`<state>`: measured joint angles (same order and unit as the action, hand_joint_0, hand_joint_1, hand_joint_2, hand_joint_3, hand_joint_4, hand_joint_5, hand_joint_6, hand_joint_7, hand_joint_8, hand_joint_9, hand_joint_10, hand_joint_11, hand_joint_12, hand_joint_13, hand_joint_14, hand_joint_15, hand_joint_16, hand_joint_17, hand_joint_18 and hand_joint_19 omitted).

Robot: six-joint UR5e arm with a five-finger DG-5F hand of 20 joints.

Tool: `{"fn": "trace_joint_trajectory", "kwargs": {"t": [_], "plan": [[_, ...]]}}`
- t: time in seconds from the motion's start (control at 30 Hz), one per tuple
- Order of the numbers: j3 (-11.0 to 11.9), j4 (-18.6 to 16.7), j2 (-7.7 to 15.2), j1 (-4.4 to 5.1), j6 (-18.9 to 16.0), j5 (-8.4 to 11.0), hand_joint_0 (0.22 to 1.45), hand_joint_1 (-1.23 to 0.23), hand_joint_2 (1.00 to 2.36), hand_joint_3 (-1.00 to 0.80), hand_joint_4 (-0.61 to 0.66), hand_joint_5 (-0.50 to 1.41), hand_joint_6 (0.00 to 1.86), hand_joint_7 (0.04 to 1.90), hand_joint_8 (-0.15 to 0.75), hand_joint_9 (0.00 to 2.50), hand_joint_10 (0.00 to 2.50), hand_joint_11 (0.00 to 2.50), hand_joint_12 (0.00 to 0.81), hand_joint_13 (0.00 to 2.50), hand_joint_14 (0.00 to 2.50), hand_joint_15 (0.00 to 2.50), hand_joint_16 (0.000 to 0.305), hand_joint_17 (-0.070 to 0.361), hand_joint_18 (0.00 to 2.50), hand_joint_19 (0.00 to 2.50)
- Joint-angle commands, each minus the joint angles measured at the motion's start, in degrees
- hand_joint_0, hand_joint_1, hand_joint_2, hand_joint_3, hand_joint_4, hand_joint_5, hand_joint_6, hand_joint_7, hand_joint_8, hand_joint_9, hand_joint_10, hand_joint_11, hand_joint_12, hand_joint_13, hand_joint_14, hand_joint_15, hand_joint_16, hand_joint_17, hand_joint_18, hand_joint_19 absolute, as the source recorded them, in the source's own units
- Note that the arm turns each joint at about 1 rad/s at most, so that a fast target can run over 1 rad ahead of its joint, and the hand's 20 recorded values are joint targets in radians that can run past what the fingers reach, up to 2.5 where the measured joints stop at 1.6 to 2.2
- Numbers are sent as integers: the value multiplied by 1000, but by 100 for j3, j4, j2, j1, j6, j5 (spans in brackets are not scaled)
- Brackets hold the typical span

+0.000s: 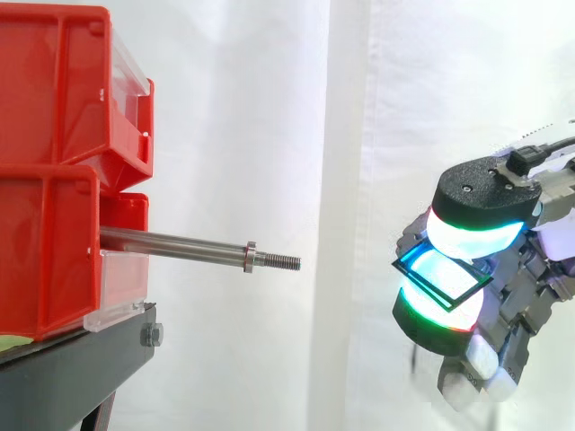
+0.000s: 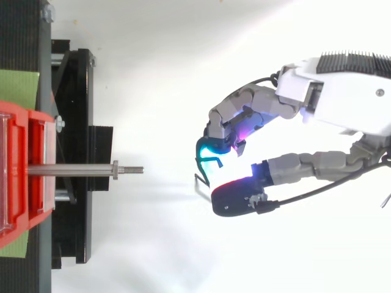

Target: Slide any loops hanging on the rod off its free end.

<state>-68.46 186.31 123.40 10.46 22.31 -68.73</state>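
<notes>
On my side view, two red bins [image 1: 54,171] are stacked on top of the black stand [image 1: 72,368], their fronts close to its right edge. A steel rod [image 1: 171,242] comes out level from the lower bin and reaches well past that edge of the stand. Near its free end I can see a small collar [image 1: 250,256], and beyond that a short threaded tip [image 1: 280,261]. From above, a strip of green [image 2: 18,88] lies under the bins at the stand's far-left side, and the rod points straight to the right. Behind everything hangs the white curtain [image 1: 269,90].

Further right, past a clear gap of open air, I see the loop [image 1: 422,285]: a thin dark square frame, tilted, well apart from the rod's tip and a little lower than it. The hand [image 2: 256,104] has it pinched, with curled fingers closed on it from above and below. The glowing fingertips [image 1: 472,229] press against the frame, one pad over it and one under. The arm comes in from the right edge.
</notes>
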Motion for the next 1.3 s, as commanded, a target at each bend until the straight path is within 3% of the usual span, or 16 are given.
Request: {"fn": "trace_joint_trajectory", "kwargs": {"t": [0.0, 0.2, 0.4, 0.67, 0.77, 0.83, 0.97, 1.27], "plan": [[43, 45, 0, 0, -95, 0, 567, -702, 1019, -190, 34, -108, 916, 976, 282, 874, 24, 669, 368, 673, 13, 336, 50, 113, 694, 342], [157, 265, 0, 0, -139, 0, 597, -789, 1020, -128, 16, -118, 930, 950, 282, 863, 23, 672, 374, 677, 13, 334, 51, 115, 709, 326], [184, 362, 0, 18, -165, -9, 586, -689, 1009, -393, 54, -114, 923, 937, 274, 876, 23, 651, 364, 666, 13, 337, 50, 112, 693, 343], [184, 353, 9, 26, -306, -9, 582, -608, 1003, -455, 52, -107, 916, 968, 272, 890, 21, 658, 365, 664, 13, 334, 50, 112, 682, 351], [175, 362, 0, 35, -350, -9, 586, -618, 1009, -383, 36, -99, 918, 979, 272, 891, 23, 654, 365, 664, 13, 336, 50, 111, 678, 356], [184, 362, 0, 26, -367, 0, 574, -707, 1017, -232, 41, -108, 925, 968, 280, 894, 21, 662, 369, 667, 15, 337, 50, 113, 683, 345], [175, 362, 0, 35, -464, 0, 594, -782, 1018, -139, 15, -117, 937, 939, 296, 882, 21, 671, 382, 675, 13, 332, 53, 120, 711, 328], [184, 362, 9, 35, -490, 0, 623, -758, 1006, -422, 58, -128, 933, 920, 273, 849, 23, 668, 362, 652, 15, 333, 50, 112, 685, 339]]}}
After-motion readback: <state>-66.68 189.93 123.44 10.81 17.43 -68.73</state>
